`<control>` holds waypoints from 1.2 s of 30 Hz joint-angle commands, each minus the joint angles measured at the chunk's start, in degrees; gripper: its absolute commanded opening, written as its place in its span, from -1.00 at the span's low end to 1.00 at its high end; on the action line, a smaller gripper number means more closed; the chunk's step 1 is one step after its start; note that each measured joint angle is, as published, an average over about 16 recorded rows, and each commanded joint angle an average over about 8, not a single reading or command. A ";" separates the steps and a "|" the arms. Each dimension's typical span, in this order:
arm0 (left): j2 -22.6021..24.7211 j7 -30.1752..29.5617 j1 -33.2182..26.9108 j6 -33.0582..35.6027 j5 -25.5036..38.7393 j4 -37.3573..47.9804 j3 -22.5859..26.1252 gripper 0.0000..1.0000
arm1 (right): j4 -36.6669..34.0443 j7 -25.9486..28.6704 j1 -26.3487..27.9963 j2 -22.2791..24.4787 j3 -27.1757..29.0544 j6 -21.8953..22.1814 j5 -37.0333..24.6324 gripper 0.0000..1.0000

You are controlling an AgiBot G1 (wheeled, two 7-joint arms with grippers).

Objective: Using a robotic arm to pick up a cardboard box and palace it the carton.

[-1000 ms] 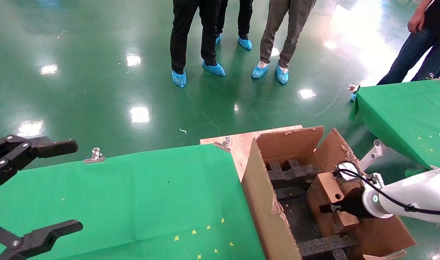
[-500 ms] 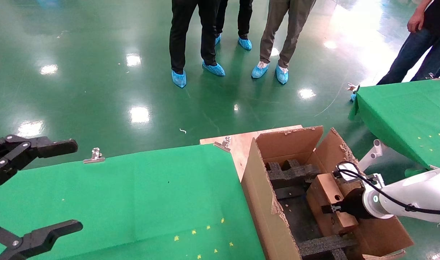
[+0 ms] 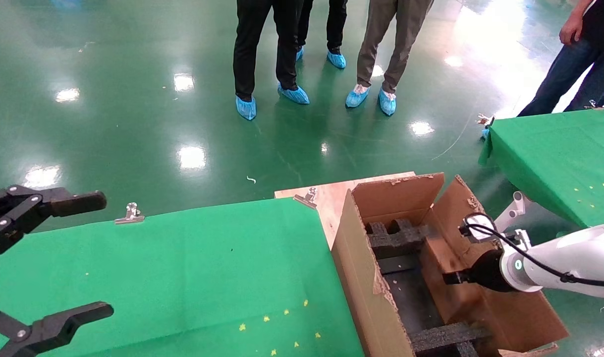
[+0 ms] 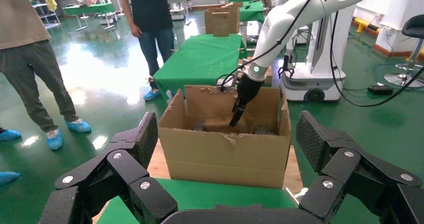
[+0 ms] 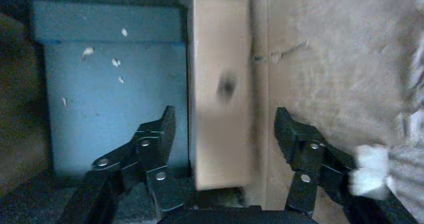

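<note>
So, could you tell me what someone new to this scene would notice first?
Probably the big torn carton beside the green table, with the white right arm's claw reaching down inside it. There the claw is open, its fingers apart from the small brown box with a round hole, which stands against the carton's wall. The black left claw hangs open over the table's left end.

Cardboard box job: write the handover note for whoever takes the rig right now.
Right gripper: open, inside the carton, fingers either side of the cardboard box with gaps showing.
Left gripper: open, parked over the green table.
Cardboard box: in the carton, on edge against the right-hand wall, beside the black foam.
Done: box appears placed and released.
Left: withdraw the right arm.
</note>
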 commanded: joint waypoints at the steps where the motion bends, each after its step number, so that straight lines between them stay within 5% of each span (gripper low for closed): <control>1: 0.00 0.00 0.00 0.00 0.00 0.00 0.00 1.00 | 0.25 -0.02 0.34 0.17 0.10 -0.14 -0.09 1.00; 18: -0.01 0.01 -0.01 -0.01 -0.02 0.00 0.03 1.00 | 6.07 -0.40 9.71 1.56 5.97 2.50 1.94 1.00; 25: -0.01 0.02 -0.01 -0.01 -0.02 0.00 0.03 1.00 | 12.16 -5.31 13.74 3.78 10.42 3.18 13.66 1.00; 36: -0.02 0.03 0.00 -0.02 -0.03 0.02 0.04 1.00 | 14.18 -12.25 16.42 6.01 15.98 -1.47 32.77 1.00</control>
